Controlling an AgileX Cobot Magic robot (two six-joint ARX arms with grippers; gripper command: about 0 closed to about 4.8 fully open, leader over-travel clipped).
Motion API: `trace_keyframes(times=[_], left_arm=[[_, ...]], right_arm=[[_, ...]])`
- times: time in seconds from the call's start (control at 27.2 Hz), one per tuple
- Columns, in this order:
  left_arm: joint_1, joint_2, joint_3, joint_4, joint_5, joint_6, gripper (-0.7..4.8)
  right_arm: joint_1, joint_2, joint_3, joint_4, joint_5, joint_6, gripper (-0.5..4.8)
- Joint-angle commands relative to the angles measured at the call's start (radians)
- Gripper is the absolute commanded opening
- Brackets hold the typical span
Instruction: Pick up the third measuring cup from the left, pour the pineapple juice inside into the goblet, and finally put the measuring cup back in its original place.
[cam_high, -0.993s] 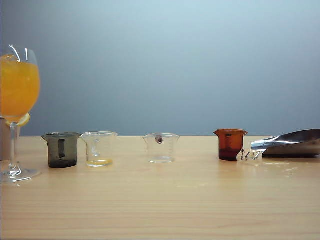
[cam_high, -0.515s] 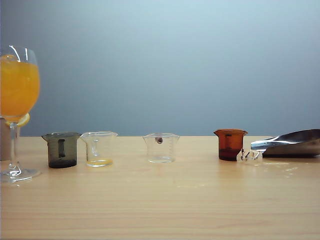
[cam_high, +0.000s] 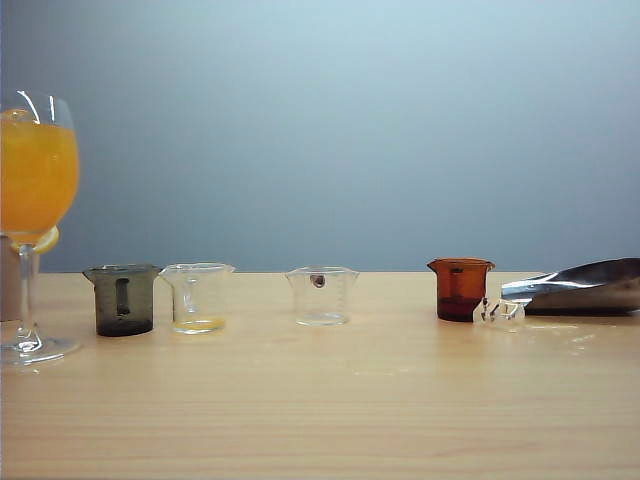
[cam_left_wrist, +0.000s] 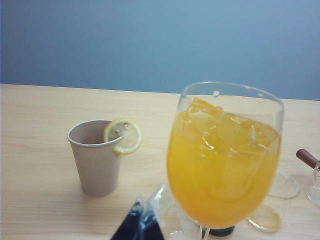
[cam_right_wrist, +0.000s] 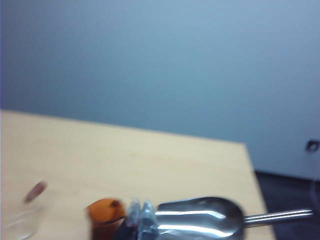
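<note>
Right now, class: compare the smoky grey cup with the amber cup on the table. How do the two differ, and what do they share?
The smoky grey cup is dark grey; the amber cup is orange-brown. The grey cup stands toward the left, beside the goblet; the amber cup stands toward the right, next to the metal scoop. The grey cup shows a dark handle facing the exterior view; the amber cup shows none there. Both are small, upright, tinted, with flared rims.

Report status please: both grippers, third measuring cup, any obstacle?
Left gripper low beside goblet, shut, empty. Right gripper shut, empty, high and clear of amber cup and steel scoop. Third measuring cup upright in row, looks empty. Nothing blocking.
</note>
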Motion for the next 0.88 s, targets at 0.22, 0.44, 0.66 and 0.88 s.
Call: trace_keyframes(times=[0.22, 0.44, 0.66, 0.88], left_arm=[[0.002, 0.000, 0.002, 0.012, 0.003, 0.004, -0.02], [0.002, 0.000, 0.002, 0.012, 0.003, 0.004, -0.02], [0.002, 0.000, 0.002, 0.013, 0.003, 0.004, -0.02], [0.002, 0.000, 0.002, 0.013, 0.003, 0.004, -0.02]], right_arm=[[-0.161, -0.126, -0.109, 0.004, -0.027, 0.002, -0.01], [-0.214, -0.180, -0.215, 0.026, -0.027, 0.008, -0.01], [-0.213, -0.180, -0.256, 0.043, -0.027, 0.060, -0.01], [-0.213, -0.180, -0.256, 0.040, -0.027, 0.058, -0.01]])
